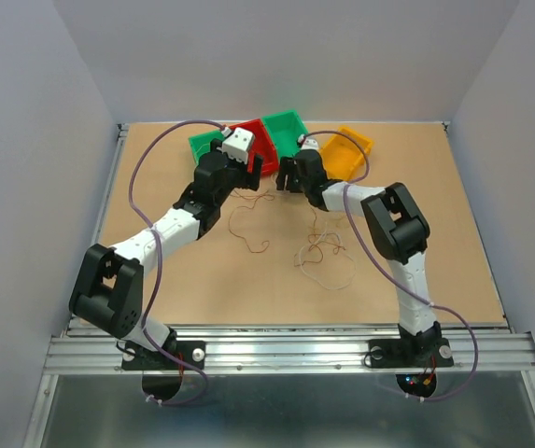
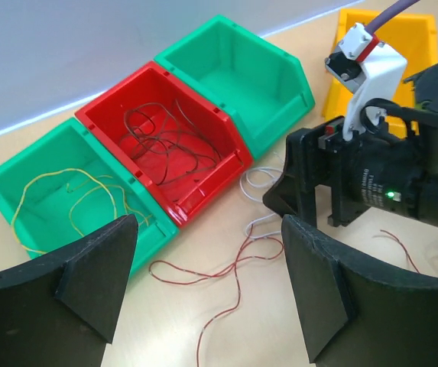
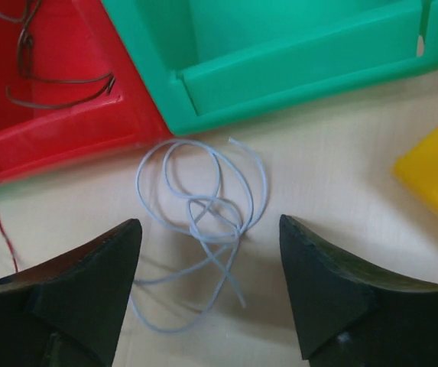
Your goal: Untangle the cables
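Four bins stand along the 12 o'clock edge of the bench [image 1: 211, 289]. Farthest left, the left green bin [image 2: 50, 153] holds a yellow cable [image 2: 69, 173]. Just beside it at 3 o'clock, the red bin [image 2: 203, 191] holds dark brown cables [image 2: 157, 141]. The left end effector [image 2: 207, 245] hangs released, jaws wide, above a thin red cable [image 2: 234, 264] lying on the bench before the red bin. A white cable [image 3: 203, 210] lies looped at 6 o'clock of the seam between the red bin and the right green bin [image 3: 295, 69]. It sits between the spread fingers of the right end effector [image 3: 207, 237], which is released and grasps nothing. The yellow bin [image 1: 351, 149] stands farthest right. A loose tangle [image 1: 321, 257] of cables lies at 6 o'clock of the right end effector, well apart.
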You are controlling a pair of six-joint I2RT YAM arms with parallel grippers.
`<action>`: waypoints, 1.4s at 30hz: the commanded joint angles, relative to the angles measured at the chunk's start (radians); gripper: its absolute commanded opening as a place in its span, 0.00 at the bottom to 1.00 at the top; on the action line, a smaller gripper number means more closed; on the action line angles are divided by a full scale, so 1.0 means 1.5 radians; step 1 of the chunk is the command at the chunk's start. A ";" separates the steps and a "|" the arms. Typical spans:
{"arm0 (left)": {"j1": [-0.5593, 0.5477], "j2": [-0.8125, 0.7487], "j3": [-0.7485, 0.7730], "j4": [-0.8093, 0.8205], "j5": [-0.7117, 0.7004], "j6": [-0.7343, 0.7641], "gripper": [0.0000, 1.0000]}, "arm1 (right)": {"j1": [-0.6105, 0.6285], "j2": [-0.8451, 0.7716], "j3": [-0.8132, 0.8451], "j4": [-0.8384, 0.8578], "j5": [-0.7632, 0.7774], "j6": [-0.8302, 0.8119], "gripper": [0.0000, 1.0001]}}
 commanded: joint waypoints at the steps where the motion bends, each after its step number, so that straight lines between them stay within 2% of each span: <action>1: 0.002 -0.028 0.001 0.057 -0.024 0.010 0.87 | 0.015 0.040 0.095 -0.057 0.041 -0.002 0.68; 3: 0.005 -0.028 0.000 0.057 -0.025 0.013 0.87 | 0.025 0.053 0.113 -0.080 0.055 -0.012 0.64; 4: 0.006 -0.028 0.000 0.057 -0.026 0.012 0.87 | 0.028 0.054 0.116 -0.087 0.071 -0.023 0.42; 5: 0.007 -0.028 0.000 0.057 -0.025 0.012 0.87 | 0.030 0.053 0.118 -0.093 0.078 -0.027 0.26; 7: 0.006 -0.028 -0.001 0.056 -0.026 0.012 0.87 | 0.034 0.032 0.104 -0.104 0.112 -0.032 0.04; 9: 0.007 -0.028 0.000 0.057 -0.026 0.013 0.87 | 0.034 0.008 0.085 -0.103 0.131 -0.036 0.00; 14: 0.008 -0.023 -0.002 0.059 -0.021 0.022 0.87 | 0.034 -0.114 -0.029 -0.059 0.167 -0.048 0.01; 21: 0.007 -0.017 -0.005 0.058 0.004 0.047 0.86 | 0.035 -0.277 -0.193 0.080 0.210 -0.064 0.00; 27: 0.006 -0.013 -0.005 0.058 0.009 0.058 0.86 | 0.032 -0.317 -0.205 0.108 0.263 -0.104 0.01; 34: 0.006 -0.018 -0.008 0.058 0.041 0.068 0.86 | 0.013 -0.341 -0.185 0.138 0.255 -0.139 0.00; 37: 0.006 -0.021 -0.014 0.057 0.059 0.078 0.86 | -0.005 -0.343 -0.172 0.140 0.244 -0.137 0.01; 42: 0.007 -0.022 -0.018 0.058 0.074 0.088 0.86 | -0.038 -0.336 -0.169 0.147 0.169 -0.108 0.00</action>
